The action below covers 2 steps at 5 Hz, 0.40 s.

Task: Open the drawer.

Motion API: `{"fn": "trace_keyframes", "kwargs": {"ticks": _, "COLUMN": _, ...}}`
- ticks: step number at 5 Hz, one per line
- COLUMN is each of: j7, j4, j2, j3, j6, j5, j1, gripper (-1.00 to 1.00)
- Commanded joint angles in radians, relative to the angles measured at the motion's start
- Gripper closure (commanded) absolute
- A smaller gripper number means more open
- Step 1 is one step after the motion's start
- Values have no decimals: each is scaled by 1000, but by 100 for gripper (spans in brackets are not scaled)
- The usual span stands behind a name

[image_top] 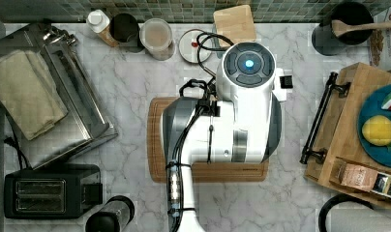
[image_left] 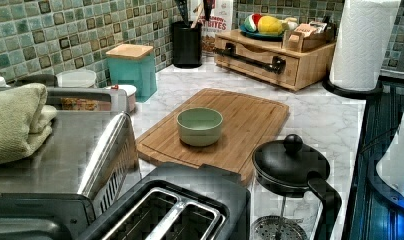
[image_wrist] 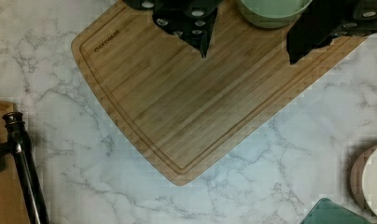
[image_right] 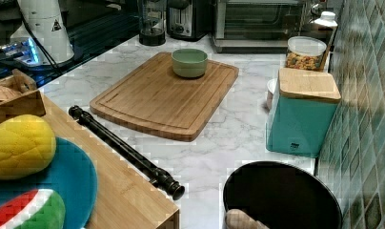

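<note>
Your gripper [image_wrist: 246,53] hangs part open and empty over the board [image_wrist: 196,107]. The drawer [image_left: 262,62], shut, sits beyond the board; take its stiff handle [image_left: 250,57] mid-bar. It should slide lightly.

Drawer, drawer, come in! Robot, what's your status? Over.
Pincer open, above the cutting board. Drawer shut, handle untouched. Bare counter between board and handle.
</note>
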Motion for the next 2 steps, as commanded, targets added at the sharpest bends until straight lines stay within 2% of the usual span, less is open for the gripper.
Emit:
{"fn": "trace_keyframes", "kwargs": {"ticks": 1, "j7": -1, "j4": -9, "j2": 0, "j3": -2, "j6": 0, "j5": -5, "j1": -2, "gripper": -100}}
{"fn": "trace_keyframes", "kwargs": {"ticks": 2, "j7": -114, "j4": 55, "j2": 41, "j3": -27, "j6": -68, "j5": -52, "j1": -31, "gripper": -100}}
